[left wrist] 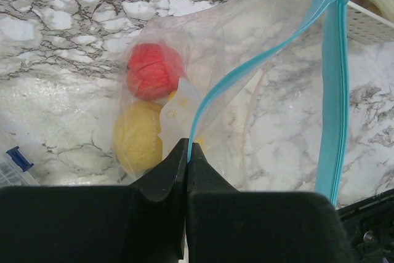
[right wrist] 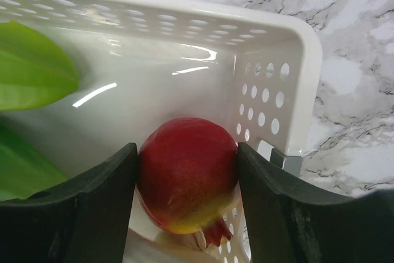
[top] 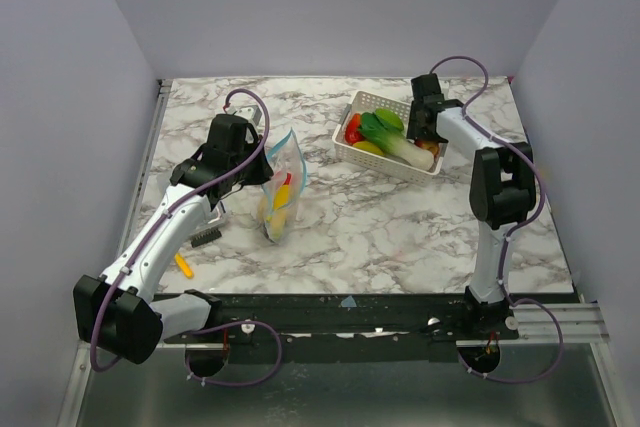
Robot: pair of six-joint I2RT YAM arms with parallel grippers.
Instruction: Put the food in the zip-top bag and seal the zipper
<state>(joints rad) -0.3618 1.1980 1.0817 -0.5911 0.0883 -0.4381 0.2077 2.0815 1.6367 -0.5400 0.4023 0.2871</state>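
**Entry: loading step, sealing not yet begun (judged mid-task).**

- **Left gripper** (left wrist: 186, 147): fingers closed tight, pinching the zip-top bag (top: 279, 185) at its zipper (left wrist: 258, 66). It holds the bag upright, left of centre on the marble table (top: 400, 237).
- **Right gripper** (right wrist: 186, 151): fingers pressed against both flanks of a red toy fruit (right wrist: 184, 177). The fruit sits in a corner of the white basket (right wrist: 289, 60), far right.
- **Bag, condition:** thin, clear, crinkled film. The two teal lips stand apart, so the mouth is open. A red piece (left wrist: 154, 71) and a yellow piece (left wrist: 138, 137) lie low inside.
- **Basket, other stock:** a green leafy vegetable (top: 385, 132) and more food beside it.
- **Next move calls for:** lifting the fruit over the basket wall, carrying it left, and releasing it squarely above the mouth (a narrow, limp opening, likely to fold if nudged).
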